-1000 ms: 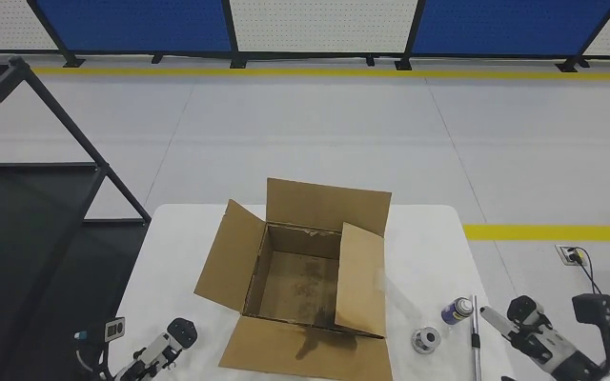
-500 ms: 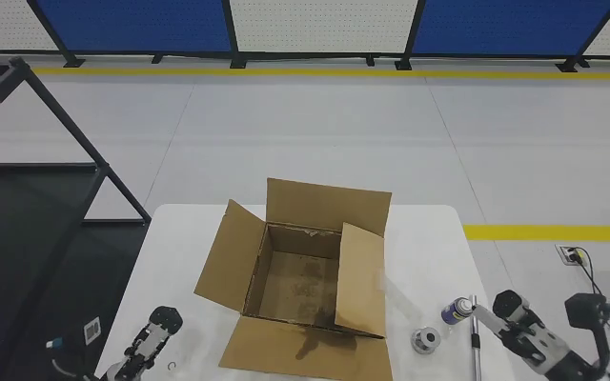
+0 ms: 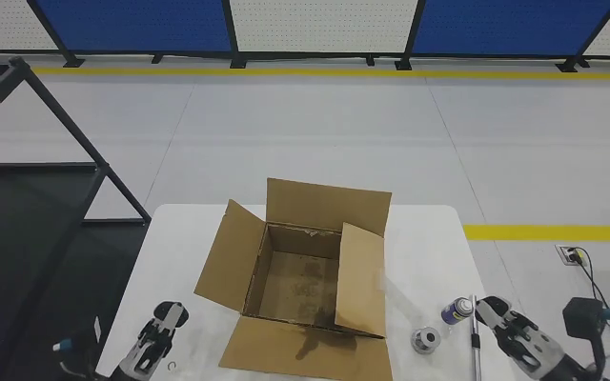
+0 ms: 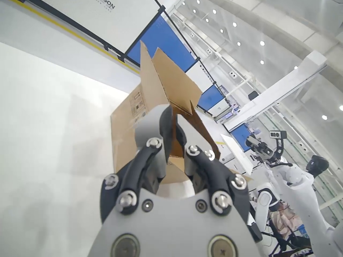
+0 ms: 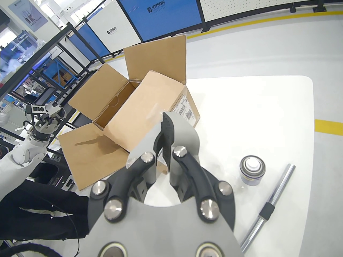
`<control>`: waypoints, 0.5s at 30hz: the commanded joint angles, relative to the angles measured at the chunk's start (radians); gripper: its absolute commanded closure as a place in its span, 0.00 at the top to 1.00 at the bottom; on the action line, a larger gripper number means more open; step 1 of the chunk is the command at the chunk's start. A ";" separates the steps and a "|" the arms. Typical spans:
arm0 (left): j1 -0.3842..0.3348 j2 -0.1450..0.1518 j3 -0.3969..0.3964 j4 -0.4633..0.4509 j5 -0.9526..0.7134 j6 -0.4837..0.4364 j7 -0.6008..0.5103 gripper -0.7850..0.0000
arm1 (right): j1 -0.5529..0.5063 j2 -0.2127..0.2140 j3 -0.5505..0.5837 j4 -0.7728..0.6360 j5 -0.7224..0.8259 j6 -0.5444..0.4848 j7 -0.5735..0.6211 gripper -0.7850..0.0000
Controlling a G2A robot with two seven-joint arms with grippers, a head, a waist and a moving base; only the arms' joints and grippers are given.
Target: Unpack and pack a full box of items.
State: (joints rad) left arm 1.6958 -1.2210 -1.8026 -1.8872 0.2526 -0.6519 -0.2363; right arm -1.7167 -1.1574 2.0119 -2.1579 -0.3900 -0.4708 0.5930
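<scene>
White table (image 3: 419,238) | open cardboard box (image 3: 305,286), barcode label (image 5: 187,112) on side | left pincer (image 4: 171,112) closed | right pincer (image 5: 164,120) closed

1. You have a white table (image 3: 424,238) with rounded corners.
2. Beyond it you see blue and white partition panels (image 3: 133,24) and a yellow floor line (image 3: 286,70).
3. A black metal frame (image 3: 95,170) stands off the table's left side.

Plenty slipping out of sight here!
Top view: the metal rod (image 3: 475,341) runs off the bottom edge, and so does the near flap of the box (image 3: 329,205). Its inward-leaning right flap covers part of the floor. A ring-like speck (image 3: 170,365) near the left gripper (image 3: 171,311) is too small to identify. In the left wrist view, the fingers (image 4: 150,124) block the box's middle.
</scene>
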 commanded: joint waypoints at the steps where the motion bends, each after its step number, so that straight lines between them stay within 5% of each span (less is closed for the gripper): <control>1: 0.000 0.000 -0.001 0.000 0.000 -0.001 -0.001 1.00 | 0.000 0.001 -0.002 0.000 -0.001 0.003 -0.003 0.00; 2: 0.000 0.000 -0.001 0.000 0.000 -0.001 -0.001 1.00 | 0.001 0.002 -0.003 -0.001 -0.006 0.011 -0.005 0.00; 4: 0.000 0.000 -0.001 0.000 0.000 -0.001 -0.001 1.00 | 0.002 0.003 -0.007 -0.006 -0.017 0.023 -0.002 1.00; 15: -0.071 0.001 0.048 -0.013 0.156 0.113 -0.005 1.00 | -0.003 0.009 0.009 0.018 0.029 0.047 -0.011 1.00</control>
State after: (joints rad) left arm 1.6331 -1.2208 -1.7625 -1.9006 0.3984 -0.5424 -0.2281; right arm -1.7181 -1.1484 2.0199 -2.1423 -0.3624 -0.4227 0.5821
